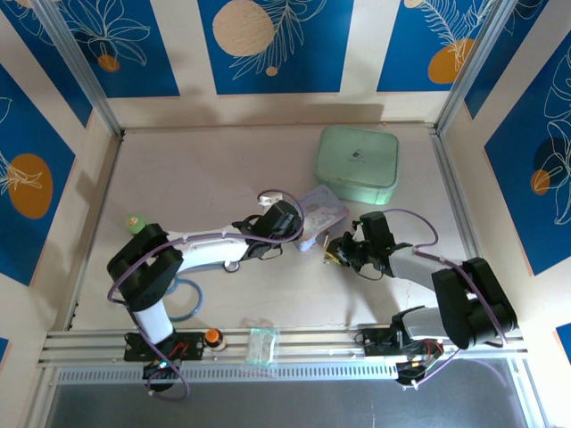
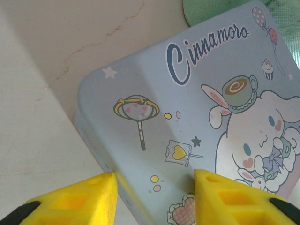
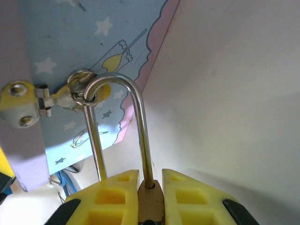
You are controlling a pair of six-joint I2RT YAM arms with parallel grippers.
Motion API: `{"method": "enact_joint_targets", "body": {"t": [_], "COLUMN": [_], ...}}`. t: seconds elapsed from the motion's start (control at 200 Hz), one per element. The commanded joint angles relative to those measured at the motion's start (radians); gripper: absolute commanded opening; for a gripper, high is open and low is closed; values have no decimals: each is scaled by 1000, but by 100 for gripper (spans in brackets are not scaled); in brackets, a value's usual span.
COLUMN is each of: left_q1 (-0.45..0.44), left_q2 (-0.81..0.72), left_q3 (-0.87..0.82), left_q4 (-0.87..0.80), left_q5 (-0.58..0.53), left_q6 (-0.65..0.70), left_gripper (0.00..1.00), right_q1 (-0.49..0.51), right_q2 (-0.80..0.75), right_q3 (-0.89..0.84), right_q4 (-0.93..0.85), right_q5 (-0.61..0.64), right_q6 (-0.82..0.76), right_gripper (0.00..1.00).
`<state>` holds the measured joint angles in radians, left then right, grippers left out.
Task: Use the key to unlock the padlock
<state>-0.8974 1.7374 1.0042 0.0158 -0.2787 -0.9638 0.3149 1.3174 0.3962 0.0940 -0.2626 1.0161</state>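
Right gripper (image 1: 337, 252) sits near the middle of the pale table (image 1: 205, 169) in the top external view. Its tip is at the 5 o'clock corner of the pale blue cartoon-printed tin (image 1: 323, 209), and the small brass-gold padlock (image 1: 329, 259) is a yellowish speck right at its fingertips. The left gripper (image 1: 302, 239) meets the same tin from 8 o'clock. A mint green rounded zip case (image 1: 357, 163) lies just beyond the tin, toward 1 o'clock.

From the left wrist camera, the left gripper (image 2: 154, 199) has its yellow fingers (image 2: 75, 204) spread apart. A side edge of the tin (image 2: 140, 93) runs through the gap between them; contact cannot be told. A strip of the green case (image 2: 225, 9) shows at 1 o'clock.

From the right wrist camera, the right gripper (image 3: 151, 180) is clamped on the brass body of the padlock (image 3: 142, 122), which is pinched between the two yellow pads (image 3: 112, 197) at 6 o'clock. The thin silver shackle rises toward 12 o'clock, arches to 11 o'clock and passes through a small metal ring (image 3: 80, 88) on the tin's pale hasp (image 3: 21, 105) at 9 o'clock. The shackle's right leg is seated in the body; its left leg drops behind the left pad.
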Motion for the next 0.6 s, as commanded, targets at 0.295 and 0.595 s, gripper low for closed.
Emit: {"method": "enact_joint_targets", "body": {"t": [0.295, 0.595], "left_q1": [7, 5], "left_q2": [53, 41], "left_q3": [-61, -92], "left_q4": [-243, -191], "left_q5": [-15, 26], "left_q6": [14, -21], "left_gripper": [43, 43], "right_q1": [-16, -18], "right_q2": [-37, -68], "right_q3": [-79, -187], "right_q4": [-166, 24], "right_q5": [7, 89], "right_q6": [-42, 137], "right_gripper": [13, 0]}}
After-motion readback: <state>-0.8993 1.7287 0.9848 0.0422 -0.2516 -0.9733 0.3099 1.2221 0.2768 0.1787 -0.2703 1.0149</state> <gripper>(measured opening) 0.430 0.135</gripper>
